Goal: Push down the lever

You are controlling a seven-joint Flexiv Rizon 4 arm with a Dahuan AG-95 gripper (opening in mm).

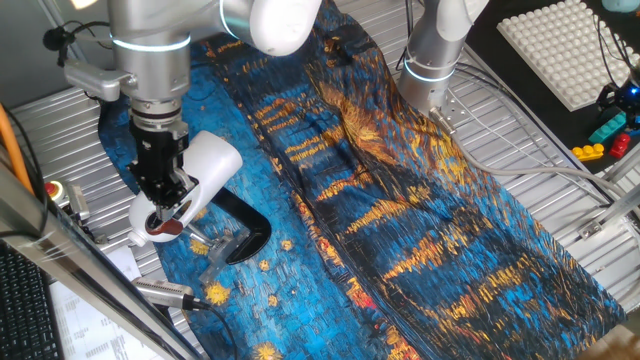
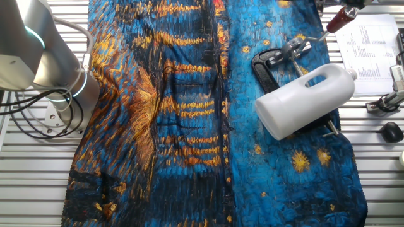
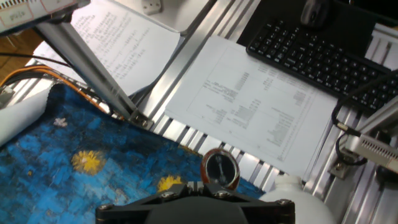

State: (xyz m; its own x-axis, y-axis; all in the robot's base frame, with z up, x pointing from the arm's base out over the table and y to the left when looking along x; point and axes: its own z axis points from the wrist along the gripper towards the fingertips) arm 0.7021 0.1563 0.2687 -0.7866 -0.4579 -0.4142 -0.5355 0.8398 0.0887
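The lever is a thin silver rod (image 2: 308, 40) ending in a glossy reddish-brown knob (image 1: 166, 228). It sticks out past the top of the white plastic jug (image 1: 208, 163), which lies on a black curved base (image 1: 246, 236) on the blue patterned cloth. My gripper (image 1: 164, 207) points down at a slant, its fingertips right above the knob and at or very near it. In the hand view the black fingers (image 3: 186, 188) sit closed together, empty, with the knob (image 3: 219, 169) just beyond the tips. In the other fixed view the knob (image 2: 341, 17) shows at the top right, and the gripper is almost out of frame.
A second arm (image 1: 435, 45) stands at the back. A slanted aluminium frame bar (image 3: 93, 68), printed paper sheets (image 3: 249, 106) and a black keyboard (image 3: 317, 56) lie beyond the cloth's edge. A white pegged tray (image 1: 565, 50) and toy bricks (image 1: 610, 135) sit far right.
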